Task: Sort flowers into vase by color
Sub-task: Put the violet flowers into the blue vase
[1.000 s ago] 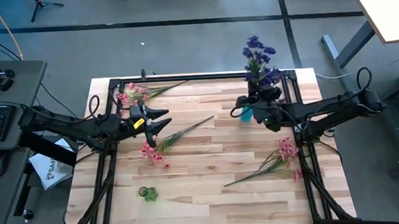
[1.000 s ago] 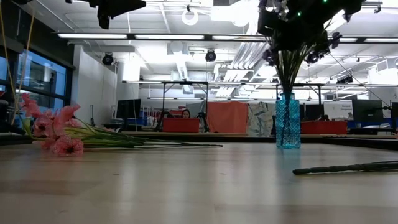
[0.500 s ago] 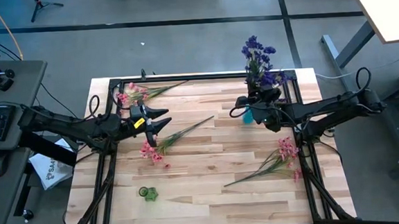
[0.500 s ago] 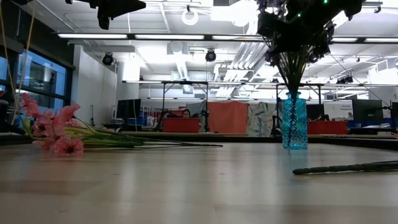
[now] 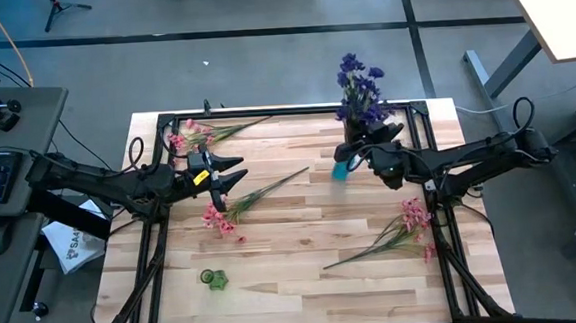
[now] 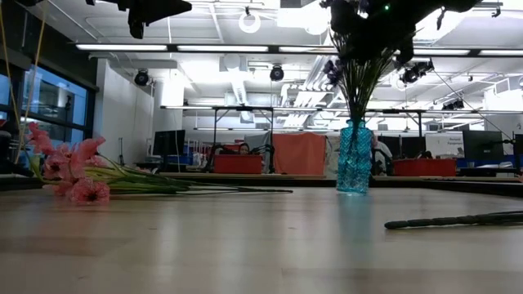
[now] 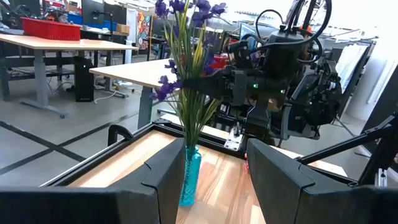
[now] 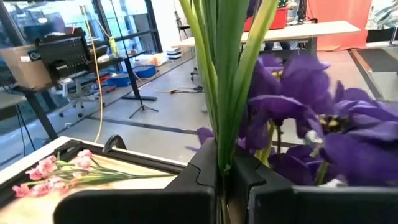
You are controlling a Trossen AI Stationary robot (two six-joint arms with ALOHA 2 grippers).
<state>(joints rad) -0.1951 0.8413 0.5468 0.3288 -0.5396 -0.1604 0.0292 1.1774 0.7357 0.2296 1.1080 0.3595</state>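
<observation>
High view: right gripper [image 5: 365, 148] pinches purple flowers [image 5: 355, 82] standing in the vase [image 5: 340, 169]; still moving them. Left gripper [image 5: 231, 177] waits, spread.

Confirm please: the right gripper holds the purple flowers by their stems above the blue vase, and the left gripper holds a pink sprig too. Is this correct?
Not entirely. The right gripper is shut on the purple flowers over the blue vase, as you say. But the left gripper holds nothing: the high view shows it open above the table, with the pink sprig lying on the wood beside it.
</observation>
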